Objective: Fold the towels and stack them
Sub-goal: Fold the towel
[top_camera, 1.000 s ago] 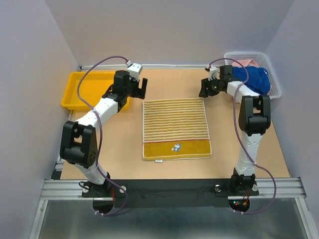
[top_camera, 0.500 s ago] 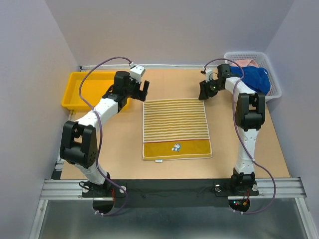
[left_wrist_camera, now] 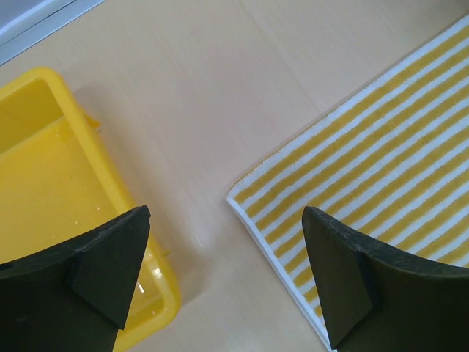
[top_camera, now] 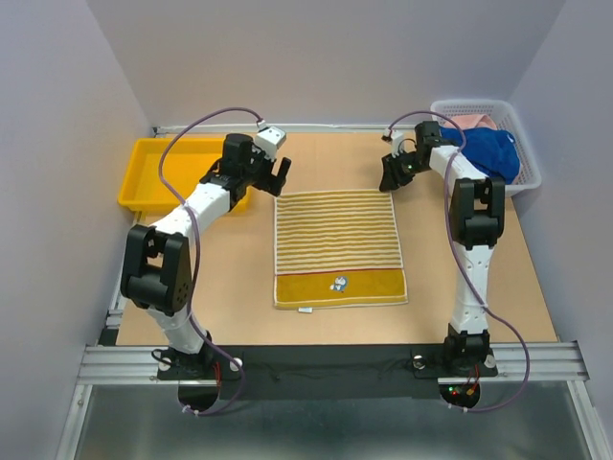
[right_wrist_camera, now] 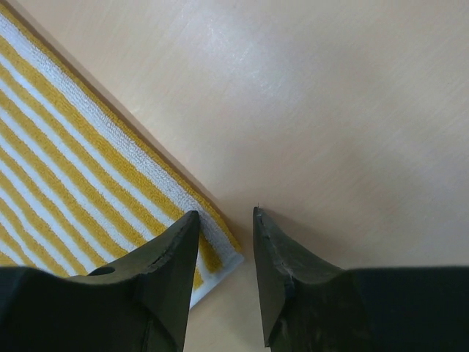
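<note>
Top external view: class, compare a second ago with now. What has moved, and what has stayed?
Both arms moved slightly: the left tool drifted right toward the striped towel's far-left corner, the right tool down toward its far-right corner. Nothing was gripped or released. That towel, the yellow tray and the blue towel stayed put.

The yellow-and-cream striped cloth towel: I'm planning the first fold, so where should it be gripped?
Likely its two far corners, pinched from above, one per arm. The yellow-and-cream striped towel lies flat and spread, with the left gripper and right gripper each hanging over one corner.
</note>
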Available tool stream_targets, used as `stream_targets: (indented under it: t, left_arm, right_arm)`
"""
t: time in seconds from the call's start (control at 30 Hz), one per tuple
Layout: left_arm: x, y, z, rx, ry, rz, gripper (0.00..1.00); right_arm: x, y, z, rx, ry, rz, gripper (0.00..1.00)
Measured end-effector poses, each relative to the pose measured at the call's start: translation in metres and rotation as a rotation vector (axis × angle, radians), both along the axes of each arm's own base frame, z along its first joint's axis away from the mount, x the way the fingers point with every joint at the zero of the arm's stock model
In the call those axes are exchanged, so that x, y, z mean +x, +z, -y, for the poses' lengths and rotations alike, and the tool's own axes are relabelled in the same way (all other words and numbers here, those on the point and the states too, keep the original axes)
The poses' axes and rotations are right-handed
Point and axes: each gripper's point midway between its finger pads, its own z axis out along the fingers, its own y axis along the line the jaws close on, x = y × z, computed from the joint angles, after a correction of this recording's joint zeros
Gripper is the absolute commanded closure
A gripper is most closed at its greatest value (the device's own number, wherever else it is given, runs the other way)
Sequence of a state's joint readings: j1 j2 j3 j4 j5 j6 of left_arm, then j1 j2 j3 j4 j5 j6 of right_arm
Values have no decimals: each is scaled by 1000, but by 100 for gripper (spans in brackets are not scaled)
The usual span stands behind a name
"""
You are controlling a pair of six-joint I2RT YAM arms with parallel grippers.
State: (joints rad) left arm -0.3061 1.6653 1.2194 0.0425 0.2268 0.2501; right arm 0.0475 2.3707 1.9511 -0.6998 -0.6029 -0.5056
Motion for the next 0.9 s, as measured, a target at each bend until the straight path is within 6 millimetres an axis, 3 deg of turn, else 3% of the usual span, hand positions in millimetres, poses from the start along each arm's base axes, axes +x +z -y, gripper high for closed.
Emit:
stream_targets:
  t: [0.17,0.4,0.5,0.9]
  left_arm:
    - [11,-11,7,39,-58,-13,3]
    - [22,-41,16,102,-145,-92,3]
    - [22,-51,17,121,-166,-123,3]
    - [28,-58,24,137,-224,-152,7]
  right_arm:
    - [0,-1,1,-11,13,0,62]
    - [-2,-2,0,-25,32,-5,49]
    - [-5,-2,0,-29,40,-11,49]
    - [-4,-4,2,-62,67,9,62]
